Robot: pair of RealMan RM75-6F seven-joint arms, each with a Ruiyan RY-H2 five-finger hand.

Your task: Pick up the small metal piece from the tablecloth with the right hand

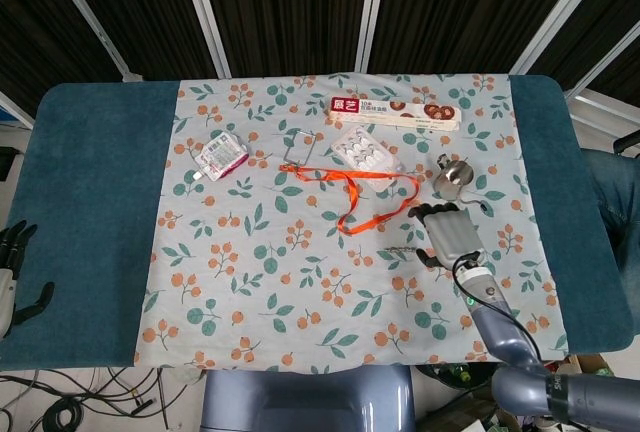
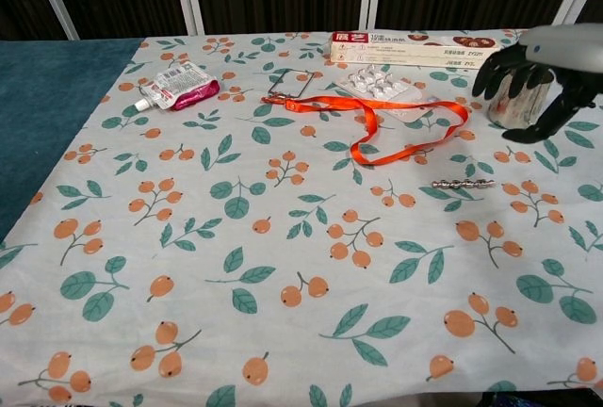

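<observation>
Backdrop: dark slatted panels with pale frame strips stand behind the table [image 1: 95, 202].
Table: teal cover, bare at both ends; a floral cloth [image 1: 260, 282] with orange berries and green leaves lies over the middle.
Metal piece [image 2: 464, 184]: a short, knobbly silver rod, lying flat on the cloth toward the right side, its long axis roughly left to right. In the chest view nothing touches it. In the head view only its left end [image 1: 398, 249] shows beside the right hand.
Right hand [image 1: 450, 234]: fingers spread and apart, holding nothing. In the head view it sits over the right end of the metal piece, fingers pointing to the far side of the table. In the chest view it [image 2: 528, 73] hangs in the air in front of the cup, well above the cloth. It does not touch the piece.
Left hand [image 1: 12, 277]: at the left edge of the head view, over the left end of the table, fingers loosely apart, nothing in it.
Cup [image 1: 457, 175]: small steel pitcher, upright, just beyond the right hand; partly hidden by the fingers in the chest view.
Lanyard [image 2: 377, 115]: orange strap looped across the cloth middle, ending at a metal clip [image 2: 287, 87].
Blister pack [image 1: 365, 150]: clear, lying flat between box and lanyard.
Box [image 1: 395, 110]: long, flat, red label at its left end, near the far edge.
Pouch [image 1: 222, 156]: small pink and white packet, flat, on the left part of the cloth.
</observation>
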